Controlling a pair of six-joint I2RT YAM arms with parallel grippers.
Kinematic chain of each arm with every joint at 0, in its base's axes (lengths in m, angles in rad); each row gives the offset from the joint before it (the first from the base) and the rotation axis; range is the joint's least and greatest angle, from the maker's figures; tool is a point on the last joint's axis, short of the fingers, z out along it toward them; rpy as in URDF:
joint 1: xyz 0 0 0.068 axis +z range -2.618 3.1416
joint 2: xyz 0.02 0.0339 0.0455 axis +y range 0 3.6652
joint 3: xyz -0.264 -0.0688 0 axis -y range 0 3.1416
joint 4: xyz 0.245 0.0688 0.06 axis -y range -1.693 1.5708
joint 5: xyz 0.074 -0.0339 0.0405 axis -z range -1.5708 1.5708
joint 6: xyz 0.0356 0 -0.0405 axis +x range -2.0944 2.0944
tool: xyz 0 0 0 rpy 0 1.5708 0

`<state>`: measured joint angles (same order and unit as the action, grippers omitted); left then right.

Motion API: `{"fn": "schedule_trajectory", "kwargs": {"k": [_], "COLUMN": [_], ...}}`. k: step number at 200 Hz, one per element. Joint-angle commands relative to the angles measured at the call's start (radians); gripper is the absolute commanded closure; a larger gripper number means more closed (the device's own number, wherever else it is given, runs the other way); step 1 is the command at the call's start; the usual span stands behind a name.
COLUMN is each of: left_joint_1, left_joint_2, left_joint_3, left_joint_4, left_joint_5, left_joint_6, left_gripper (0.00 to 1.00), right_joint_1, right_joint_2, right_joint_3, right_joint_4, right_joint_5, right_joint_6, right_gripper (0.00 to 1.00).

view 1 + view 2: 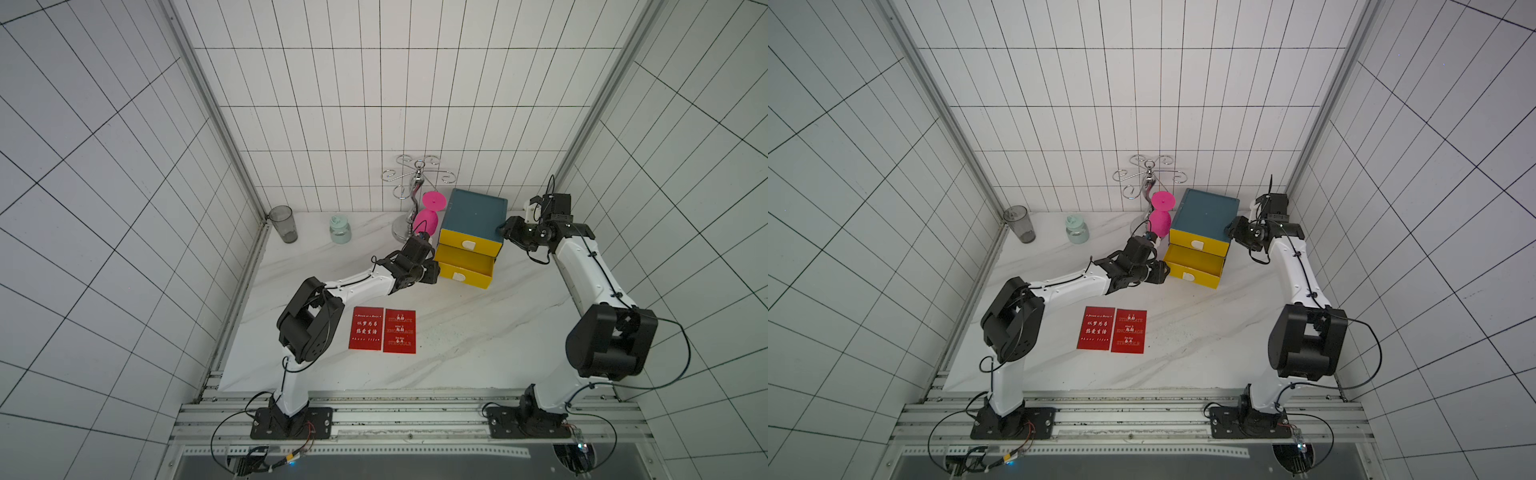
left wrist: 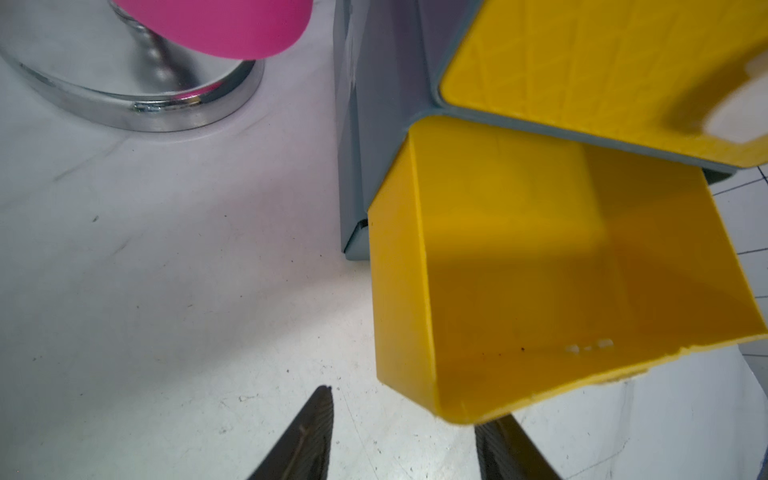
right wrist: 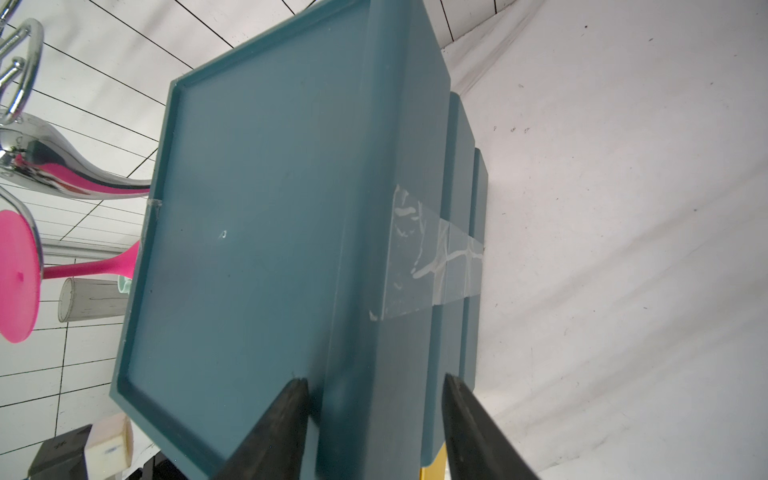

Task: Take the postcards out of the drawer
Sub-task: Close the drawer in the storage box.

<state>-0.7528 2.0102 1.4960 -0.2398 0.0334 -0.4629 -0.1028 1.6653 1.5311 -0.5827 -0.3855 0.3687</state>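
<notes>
Yellow drawer (image 2: pixel 540 291), open, no card visible inside, just ahead of my left pincer (image 2: pixel 405 415), parted and empty; two postcards (image 1: pixel 399 331) lie behind, by the front edge of the table (image 1: pixel 478 340).

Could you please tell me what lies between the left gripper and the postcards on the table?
Only bare table, as both top views show, between the left gripper and the postcards.

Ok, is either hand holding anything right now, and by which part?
Left hand holds nothing: it is open at the front corner of the pulled-out drawer. Right hand straddles the upper side edge of the blue cabinet; whether it is clamped cannot be told.
</notes>
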Motion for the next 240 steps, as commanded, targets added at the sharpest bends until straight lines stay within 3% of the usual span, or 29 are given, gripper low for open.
{"fn": "schedule_trajectory", "kwargs": {"k": [1,144,240], "left_joint_1": [0.003,-0.013,-0.036], "left_joint_2": [0.038,0.191,0.185], "left_joint_3": [0.042,0.127,0.092], "left_joint_4": [0.066,0.197,0.274], "left_joint_5": [-0.061,-0.192,-0.243], "left_joint_6": [-0.055,-0.219,-0.166], "left_gripper": [0.46,0.43,0.40], "right_joint_1": [0.011,0.009,0.002], "right_joint_2": [0.038,0.014,0.010], "right_joint_3": [0.015,-0.033,-0.051], "right_joint_4": [-0.056,-0.025,-0.015], "right_joint_5": [-0.007,-0.061,-0.086], "right_joint_6": [-0.016,0.030,0.040], "right_gripper": [0.46,0.48,0.48]}}
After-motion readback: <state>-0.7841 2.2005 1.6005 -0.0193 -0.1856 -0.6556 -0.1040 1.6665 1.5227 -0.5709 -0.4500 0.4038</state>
